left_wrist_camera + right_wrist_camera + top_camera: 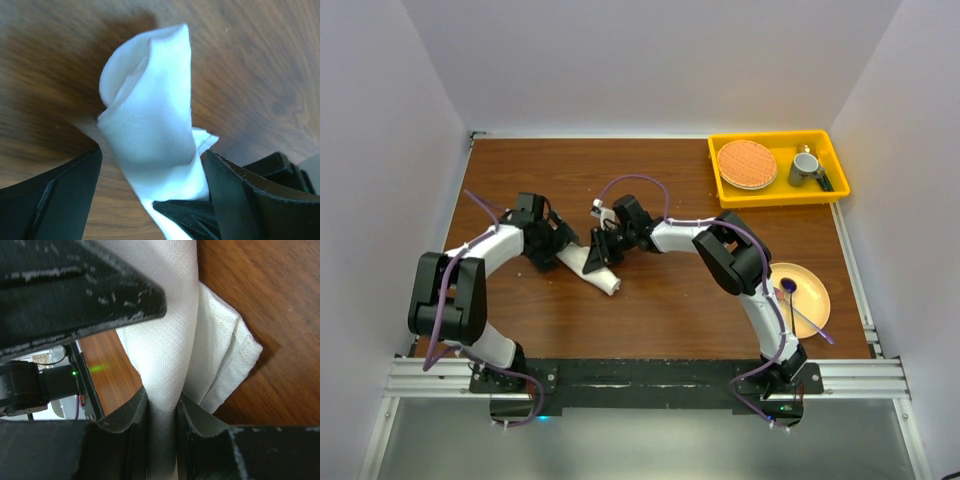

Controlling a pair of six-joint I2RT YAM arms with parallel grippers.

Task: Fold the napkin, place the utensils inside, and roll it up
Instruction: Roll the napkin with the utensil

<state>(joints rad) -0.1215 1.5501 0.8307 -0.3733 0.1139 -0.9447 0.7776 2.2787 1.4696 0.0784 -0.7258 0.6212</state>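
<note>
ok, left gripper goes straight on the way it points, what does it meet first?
The napkin: the roll lies right ahead, between the open jaws of the left gripper. Table behind it, depth unclear.

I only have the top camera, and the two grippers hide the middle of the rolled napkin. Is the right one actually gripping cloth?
Observer: Yes. In the right wrist view the right gripper is pinched on the napkin, with a fold of cloth squeezed between its fingers.
Operator: And the left one, is it clamped on too?
Observer: No. In the left wrist view the left gripper is wide open, with one finger on each side of the napkin's rolled end.
</note>
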